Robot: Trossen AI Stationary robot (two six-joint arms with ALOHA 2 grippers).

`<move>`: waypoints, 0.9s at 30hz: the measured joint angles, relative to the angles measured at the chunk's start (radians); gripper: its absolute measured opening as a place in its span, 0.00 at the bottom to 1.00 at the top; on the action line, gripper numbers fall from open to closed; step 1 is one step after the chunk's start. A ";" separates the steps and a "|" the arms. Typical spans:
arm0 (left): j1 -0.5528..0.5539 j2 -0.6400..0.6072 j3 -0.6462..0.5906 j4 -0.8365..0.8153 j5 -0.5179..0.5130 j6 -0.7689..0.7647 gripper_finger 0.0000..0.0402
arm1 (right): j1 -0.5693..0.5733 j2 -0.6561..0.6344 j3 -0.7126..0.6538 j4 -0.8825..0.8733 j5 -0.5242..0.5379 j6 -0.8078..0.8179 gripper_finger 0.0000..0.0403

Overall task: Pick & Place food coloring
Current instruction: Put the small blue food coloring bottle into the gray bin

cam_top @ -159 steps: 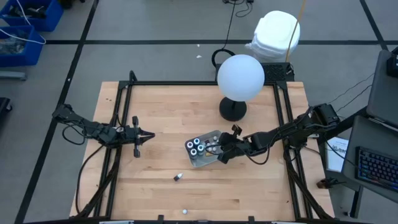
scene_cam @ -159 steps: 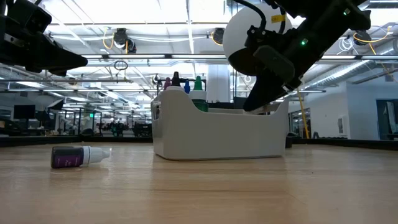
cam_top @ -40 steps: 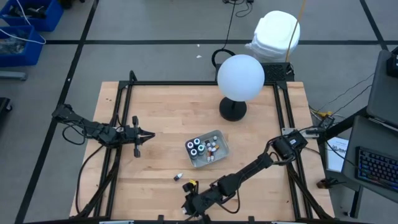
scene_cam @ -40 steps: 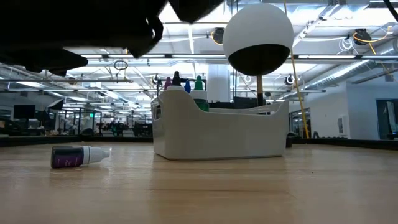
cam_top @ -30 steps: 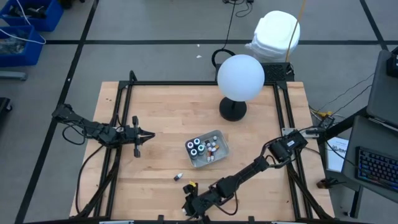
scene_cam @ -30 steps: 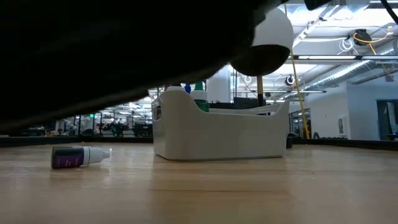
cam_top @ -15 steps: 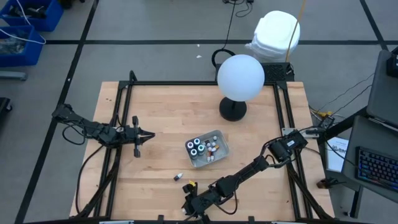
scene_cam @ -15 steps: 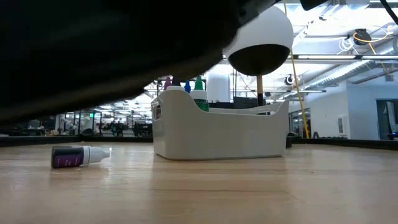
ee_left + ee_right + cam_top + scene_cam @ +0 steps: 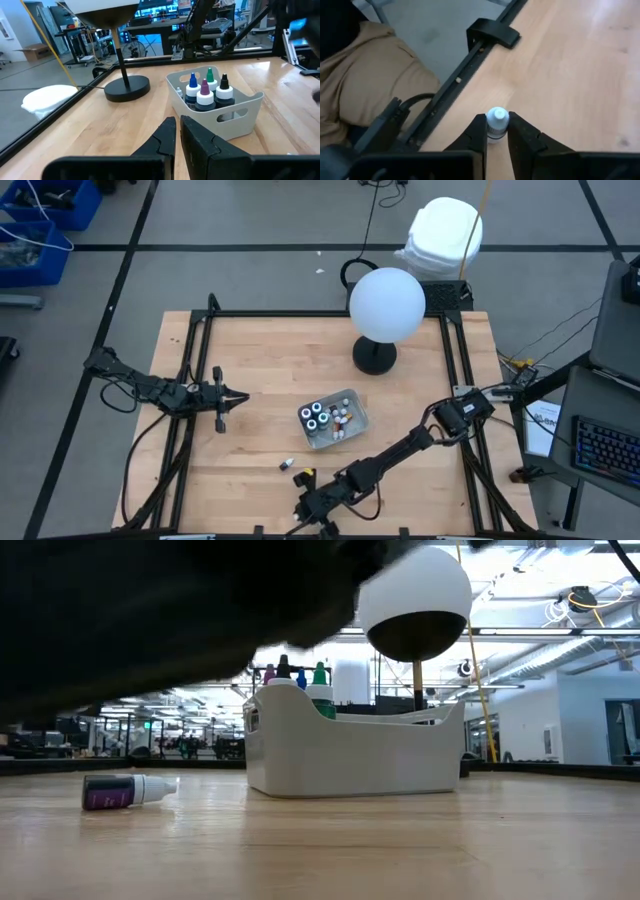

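Observation:
A small food coloring bottle [image 9: 497,119] with a white cap stands at the table's near edge, between the fingers of my right gripper [image 9: 496,126], [image 9: 306,512], which is shut on it. Another bottle [image 9: 286,465], [image 9: 128,790], with a purple label, lies on its side on the wood. Several more, with blue, green, purple and black caps, stand upright in a white bin [image 9: 333,418], [image 9: 215,102] at the table's middle. My left gripper [image 9: 228,397], [image 9: 176,135] is shut and hovers to the left of the bin, touching nothing. My right gripper pinches the small bottle just below its white cap [image 9: 497,115], one finger [image 9: 479,132] on each side. The fingers come slanting down from above toward the near edge. The bottle is upright; whether its base is on the table I cannot tell, since the fingers hide it.
A lamp with a white globe [image 9: 387,305] and a black base [image 9: 374,358] stands behind the bin. A black frame rail [image 9: 470,65] runs along the near edge, with tan cloth [image 9: 365,85] beyond it. Bare wood lies between the bin and the near edge.
My right arm has moved from over the bin to the small bottle at the near edge; in the low view its dark bulk now covers more of the picture. The bin and the lying bottle have not moved.

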 joint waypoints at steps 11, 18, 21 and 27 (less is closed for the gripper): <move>0.000 0.000 0.000 -0.001 0.000 -0.002 0.09 | 0.002 -0.347 0.000 -0.516 0.419 0.025 0.11; 0.000 0.000 0.000 -0.001 0.000 -0.002 0.09 | -0.010 -0.540 -0.162 -0.616 0.551 0.112 0.11; 0.000 0.000 0.000 -0.001 0.000 -0.002 0.09 | -0.032 -0.638 -0.303 -0.615 0.576 0.192 0.11; 0.000 0.000 0.000 -0.002 0.000 0.002 0.09 | -0.111 -0.806 -0.607 -0.511 0.589 0.344 0.11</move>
